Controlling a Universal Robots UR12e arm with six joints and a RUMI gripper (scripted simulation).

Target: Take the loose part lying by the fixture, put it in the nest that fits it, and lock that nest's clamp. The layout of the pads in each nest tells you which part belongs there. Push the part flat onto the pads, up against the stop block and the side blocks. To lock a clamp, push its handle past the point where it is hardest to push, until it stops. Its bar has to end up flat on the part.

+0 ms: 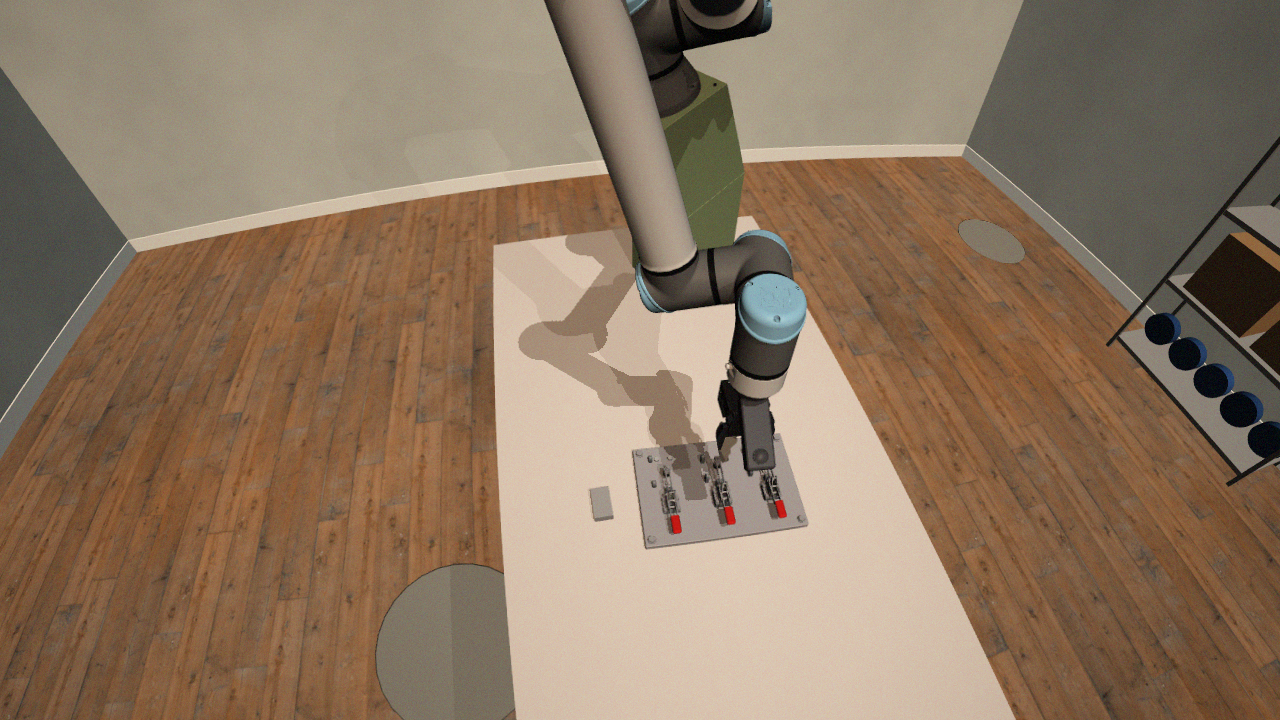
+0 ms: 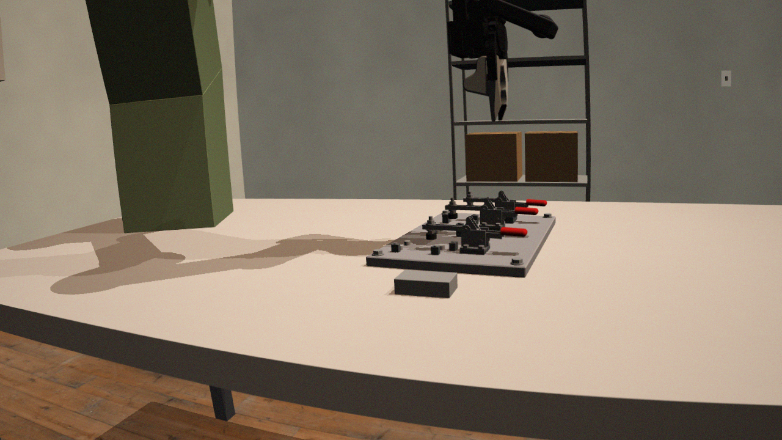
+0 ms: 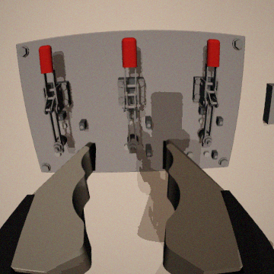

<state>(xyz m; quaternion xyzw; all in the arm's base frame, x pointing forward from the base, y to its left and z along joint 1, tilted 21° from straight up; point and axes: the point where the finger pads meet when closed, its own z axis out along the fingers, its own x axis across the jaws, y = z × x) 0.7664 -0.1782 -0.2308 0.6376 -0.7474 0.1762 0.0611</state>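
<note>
The loose part [image 1: 600, 503] [image 2: 425, 283] [image 3: 269, 103], a grey block, lies flat on the table beside the fixture plate [image 1: 698, 530] [image 3: 103, 49]. Three clamps stand on the plate with red handles: one nearest the part [image 1: 675, 523] [image 2: 514, 231] [image 3: 213, 52], a middle one [image 1: 729, 514] [image 2: 526, 210] [image 3: 129, 52] and a far one [image 1: 780, 508] [image 2: 536, 202] [image 3: 46, 59]. All three handles lie low and their bars are level, with no part under them. My gripper [image 1: 741, 456] [image 2: 498, 117] [image 3: 129, 144] is open and empty, high above the plate's robot-side edge. Some pads are hidden by bars and shadow.
Small side and stop blocks [image 3: 148, 122] [image 2: 435, 250] and corner bolts [image 3: 237, 43] [image 2: 516, 261] stand up from the plate. The green robot pedestal [image 1: 707, 179] [image 2: 164, 164] is at the table's end. A shelf [image 2: 519, 183] stands away from the table.
</note>
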